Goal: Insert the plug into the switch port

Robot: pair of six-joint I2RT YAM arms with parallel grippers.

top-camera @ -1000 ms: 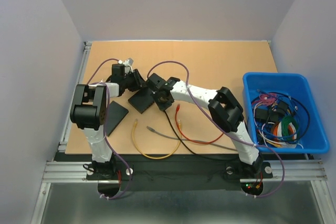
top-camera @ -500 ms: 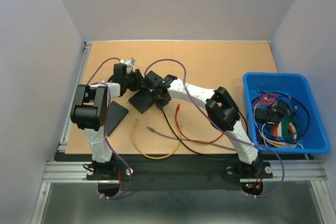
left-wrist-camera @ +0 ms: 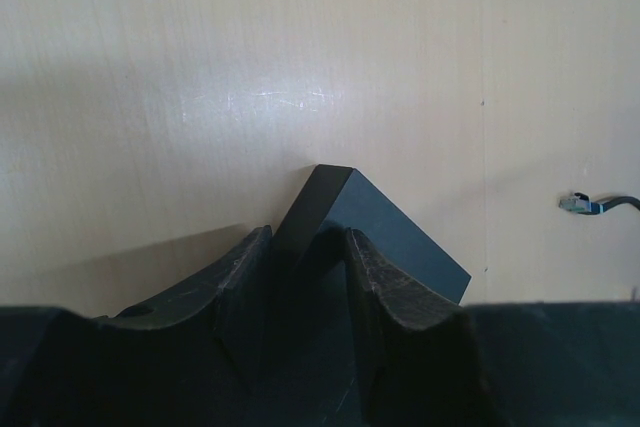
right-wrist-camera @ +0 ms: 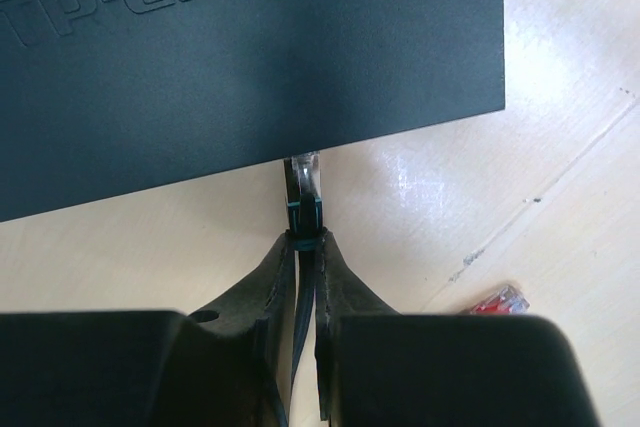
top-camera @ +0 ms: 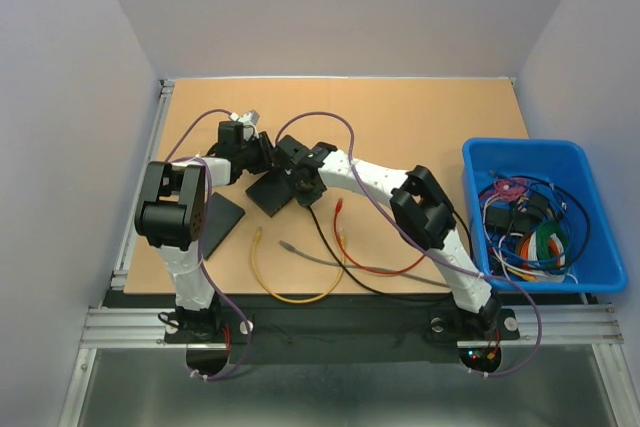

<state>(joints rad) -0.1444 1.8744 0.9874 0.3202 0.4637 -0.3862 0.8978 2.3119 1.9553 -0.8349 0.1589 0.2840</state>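
Right gripper (right-wrist-camera: 305, 245): nearly closed, pinching the black cable (right-wrist-camera: 301, 307) just behind the plug (right-wrist-camera: 303, 182); shifted slightly left towards the switch (right-wrist-camera: 250, 57) since a second ago
Plug: tip touching the switch's side edge
Left gripper (left-wrist-camera: 307, 240): part-open, fingers clamped astride the switch corner; unchanged
Switch: unmoved

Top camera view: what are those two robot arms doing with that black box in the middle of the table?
They are plugging in a network cable. The left gripper clamps a corner of the flat black network switch, steadying it on the wooden table. The right gripper pinches a thin black cable just behind its clear plastic plug. The plug's tip is at the switch's side edge; how far in it sits cannot be seen.
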